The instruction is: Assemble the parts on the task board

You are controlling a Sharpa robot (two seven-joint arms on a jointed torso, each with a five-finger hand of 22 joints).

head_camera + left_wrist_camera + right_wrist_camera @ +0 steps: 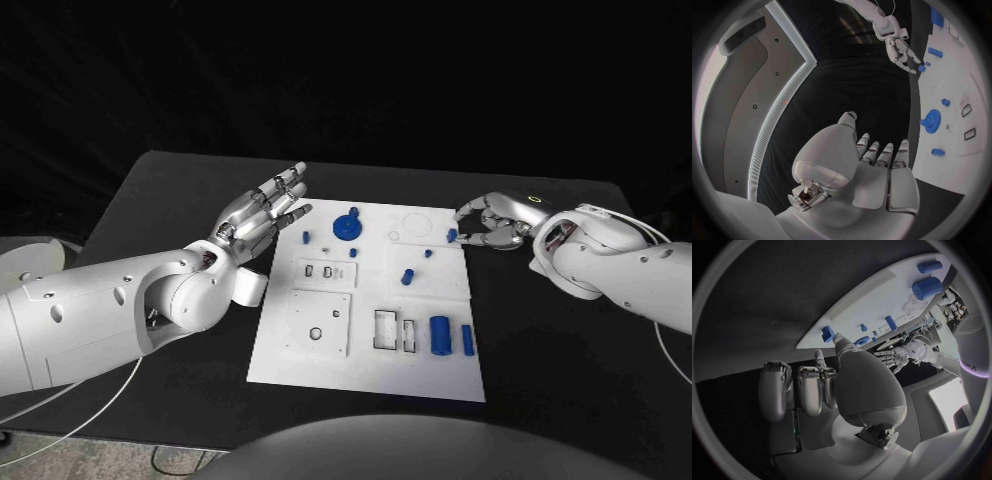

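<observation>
Right hand (490, 222) at the task board's (368, 375) far right edge, fingers curled round a small blue part (451, 235), apparently about to pinch it for pickup; left hand (264, 212) hovers spread, holding nothing, beside the board's far left edge

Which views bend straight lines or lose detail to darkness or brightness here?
Head view: the task board keeps straight edges and is evenly lit, while the black table and the backdrop merge into darkness. Left wrist view: fisheye bows the board's edge, and the left hand looks soft up close. Right wrist view: the same curving, with the right hand looming large and the table nearly featureless.
</observation>
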